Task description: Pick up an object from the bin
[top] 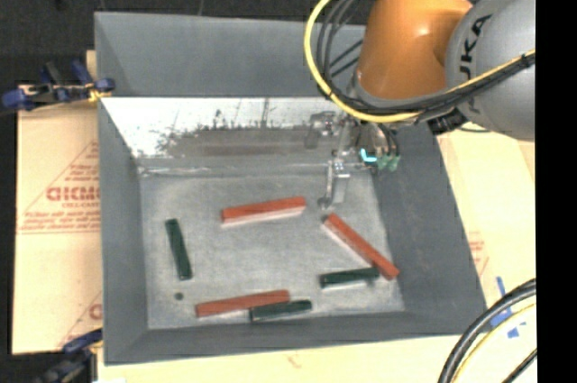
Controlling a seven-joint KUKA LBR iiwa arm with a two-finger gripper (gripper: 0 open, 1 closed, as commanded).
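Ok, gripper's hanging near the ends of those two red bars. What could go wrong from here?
The gripper hangs by the gap between the horizontal red bar and the upper end of the slanted red bar; going straight down may clip an end or catch neither.
Gripped at its tip, the slanted red bar could swing or slip out.
Its lower end lies by a dark green bar, which may get dragged along.
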